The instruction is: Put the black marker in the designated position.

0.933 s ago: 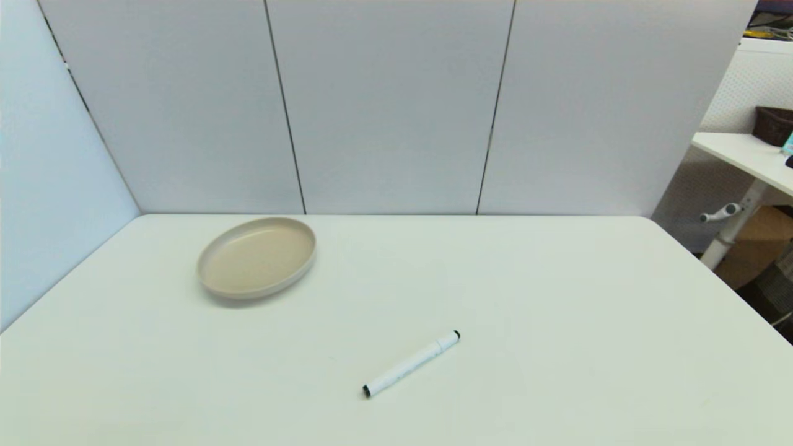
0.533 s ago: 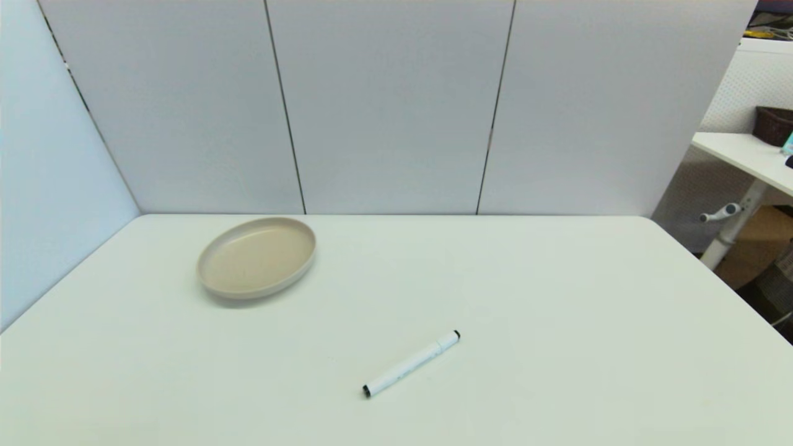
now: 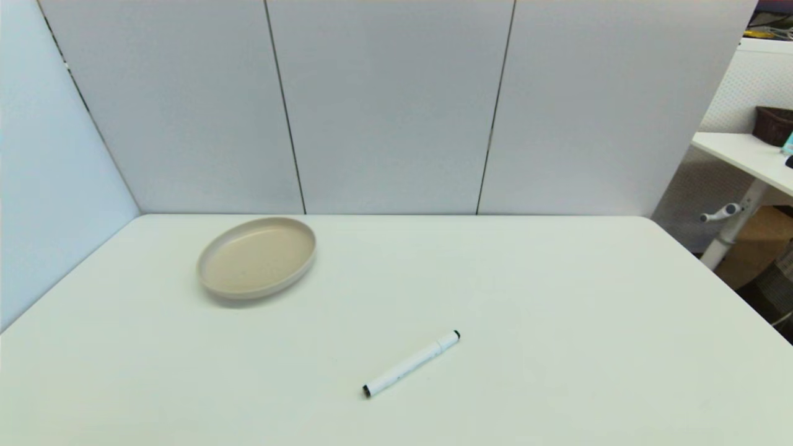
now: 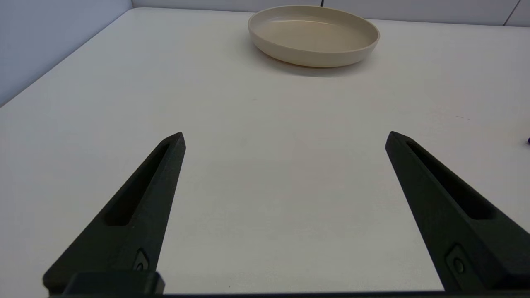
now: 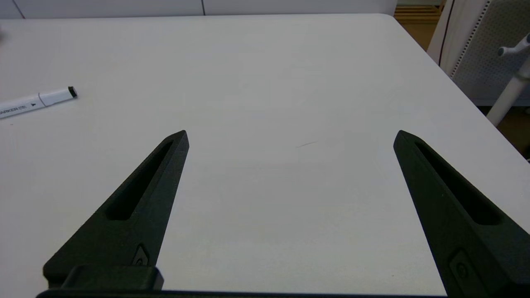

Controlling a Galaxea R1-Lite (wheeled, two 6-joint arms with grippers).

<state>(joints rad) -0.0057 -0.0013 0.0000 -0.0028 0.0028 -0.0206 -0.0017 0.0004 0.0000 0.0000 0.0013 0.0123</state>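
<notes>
The black marker (image 5: 35, 100) runs off the right wrist view's edge.

Right hand (image 5: 290, 136): two black fingers (image 5: 136, 207) spread wide apart, nothing between them, low over bare tabletop.
Black marker (image 5: 37, 101): lying flat, well off to one side of the hand, untouched; black tip visible, far end cut off by the picture edge.
Table (image 5: 269, 62): white, rounded corner in view.
</notes>
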